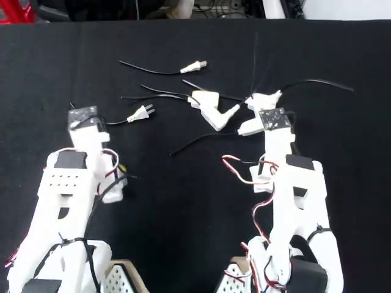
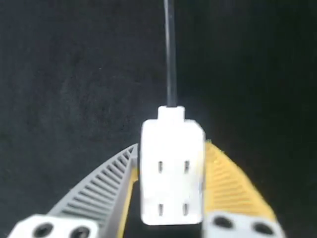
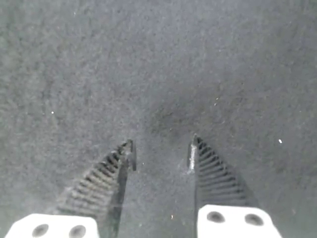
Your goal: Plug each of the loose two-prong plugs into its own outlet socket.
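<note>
- Your left gripper clamps an outlet socket by its flat sides, slot face turned to the wrist camera; its black cord trails away over the black cloth.
- Your right gripper hangs above bare cloth, jaws parted partway, nothing between them.
- Two loose plugs with bare prongs lie on the table: the near plug just beyond your left arm, the far plug toward the back edge; each trails a thin cord.
- A white cluster sits mid-table, and two more white pieces lie beside your right arm; from above you cannot tell which are sockets; the firm count is one held socket and two plugs.
- Expect light, rigid, smooth plastic that may twist in the grip; the cords look limp yet likely to tug a plug round; the prongs look thin enough to bend; take each plug across its body's flat sides, behind the prongs, never by the cord.
</note>
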